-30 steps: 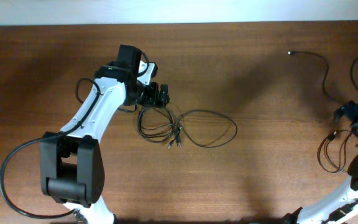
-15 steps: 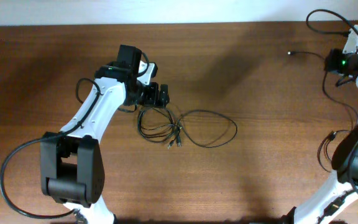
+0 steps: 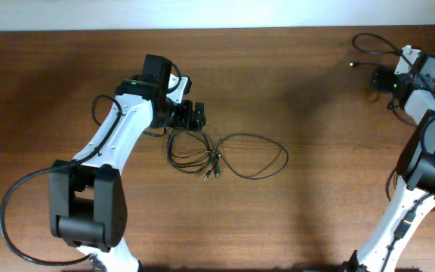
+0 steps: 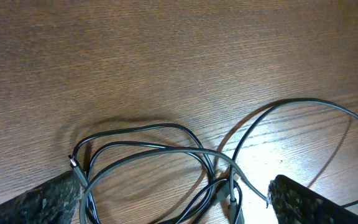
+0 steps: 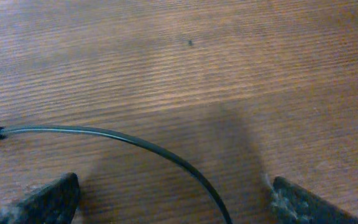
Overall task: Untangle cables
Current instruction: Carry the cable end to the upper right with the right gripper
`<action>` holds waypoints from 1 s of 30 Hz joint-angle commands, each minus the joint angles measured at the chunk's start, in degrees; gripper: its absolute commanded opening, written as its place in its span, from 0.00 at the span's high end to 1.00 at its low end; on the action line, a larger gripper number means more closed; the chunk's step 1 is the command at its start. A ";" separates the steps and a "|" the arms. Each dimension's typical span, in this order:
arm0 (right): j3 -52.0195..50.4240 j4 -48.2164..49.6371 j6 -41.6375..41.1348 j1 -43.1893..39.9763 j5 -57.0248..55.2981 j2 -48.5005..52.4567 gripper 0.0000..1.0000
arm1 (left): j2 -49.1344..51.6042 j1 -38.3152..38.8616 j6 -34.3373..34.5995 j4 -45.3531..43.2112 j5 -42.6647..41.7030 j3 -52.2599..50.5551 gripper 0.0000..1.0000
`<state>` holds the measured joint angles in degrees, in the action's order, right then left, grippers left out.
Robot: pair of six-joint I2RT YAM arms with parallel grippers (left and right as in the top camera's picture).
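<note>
Your left gripper (image 3: 189, 115) hung released at eleven o'clock of the cables (image 3: 202, 157); your right gripper (image 5: 173, 199), spread wide, straddled one cord (image 5: 104, 134) at two o'clock on the table (image 3: 293, 219).

Arms: two, a left arm (image 3: 115, 140) and a right arm (image 3: 421, 151), carrying two grippers, a left gripper (image 3: 191, 115) and a right gripper (image 3: 378, 80), with two fingers apiece. Cables: one loose tangle (image 3: 195, 157) near the middle, its cord count not tellable, with two plug ends (image 3: 211, 175) side by side at its near edge; one lone cord (image 5: 92, 130) at far right with one silvery plug (image 3: 352, 65). Table (image 3: 293, 227): one; thick cable (image 3: 10, 219) looping at near left: one.
</note>
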<state>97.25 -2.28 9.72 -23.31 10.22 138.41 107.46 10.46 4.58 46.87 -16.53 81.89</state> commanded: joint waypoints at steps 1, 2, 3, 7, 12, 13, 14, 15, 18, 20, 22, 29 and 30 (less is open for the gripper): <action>0.15 -3.23 0.57 0.04 0.96 3.02 0.50 | -0.55 -0.24 0.13 -0.11 -0.63 0.61 0.01; 0.15 -3.67 0.57 0.00 1.86 2.67 0.70 | -0.55 -0.24 0.13 -0.11 -0.63 0.61 0.01; 0.17 -4.46 0.57 0.00 2.93 1.79 0.83 | -0.55 -0.24 0.13 -0.11 -0.63 0.61 0.01; 0.17 -8.26 -1.38 0.00 14.10 -6.05 0.96 | -0.55 -0.24 0.13 -0.11 -0.63 0.61 0.01; 0.17 -22.32 -15.15 0.00 29.68 -22.45 0.96 | -0.55 -0.24 0.13 -0.11 -0.63 0.61 0.01; 0.17 -26.71 -15.76 -0.02 29.66 -24.81 0.96 | -0.55 -0.24 0.13 -0.11 -0.63 0.61 0.01; 0.17 -32.39 -15.78 -0.35 29.66 -27.36 0.96 | -0.55 -0.24 0.13 -0.11 -0.63 0.61 0.01; 0.17 -37.42 -15.78 -0.83 29.66 -28.83 0.96 | -0.55 -0.24 0.11 -0.11 -0.63 0.61 0.01; 0.15 -50.51 -15.80 -2.49 26.10 -29.18 0.96 | -0.55 -0.24 0.13 -0.11 -0.63 0.61 0.01; 0.15 -59.49 -17.57 -3.93 20.26 -29.14 0.96 | -0.55 -0.24 0.13 -0.11 -0.63 0.61 0.01; 0.13 -66.07 -20.85 -5.66 13.79 -29.14 0.96 | -0.55 -0.24 0.13 -0.11 -0.63 0.61 0.01; -2.64 -74.18 -42.18 -8.33 -4.66 -29.09 0.96 | -0.55 -0.24 0.13 -0.11 -0.63 0.61 0.01; -3.50 -74.79 -45.59 -8.33 -5.95 -29.09 0.96 | -0.55 -0.24 0.13 -0.11 -0.63 0.61 0.01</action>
<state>96.09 -75.96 -25.17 -31.53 10.72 108.97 107.46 10.46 4.58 46.87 -16.53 81.89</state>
